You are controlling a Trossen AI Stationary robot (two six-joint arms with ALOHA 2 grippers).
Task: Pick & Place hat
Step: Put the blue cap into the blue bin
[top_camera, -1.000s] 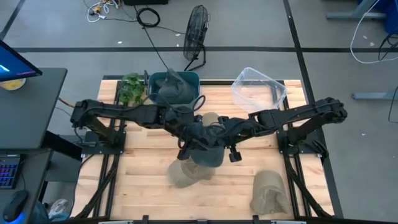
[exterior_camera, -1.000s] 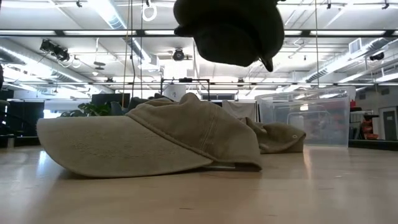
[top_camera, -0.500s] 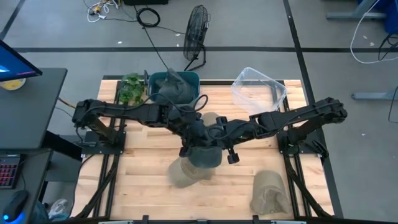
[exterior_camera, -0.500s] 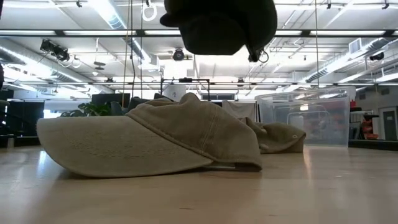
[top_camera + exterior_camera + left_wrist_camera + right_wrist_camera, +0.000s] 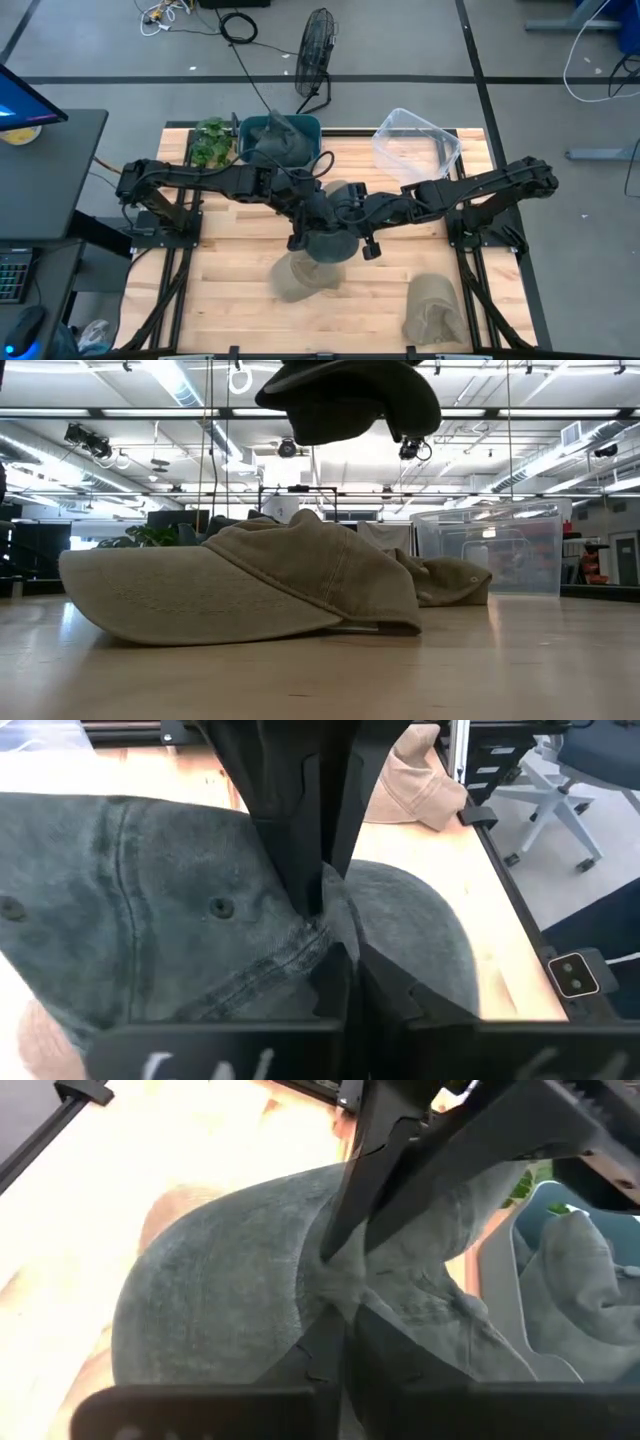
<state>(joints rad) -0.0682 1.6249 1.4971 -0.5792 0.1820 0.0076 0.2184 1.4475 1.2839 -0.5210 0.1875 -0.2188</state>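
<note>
dark hat [image 5: 330, 243]: clamped by left pincer [image 5: 318, 905] and right pincer [image 5: 335, 1275], mid-tabletop [image 5: 230, 290], above tan cap [image 5: 300, 280]. at about the same height as 1 second ago; held aloft, placement pending.

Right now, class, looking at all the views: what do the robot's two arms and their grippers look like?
Both arms are dark, jointed, slim links rising from black frames at the table's sides. The left gripper and right gripper each have two flat, black, tapering fingers. A black knob sticks out near the right wrist. No markings are readable.
</note>
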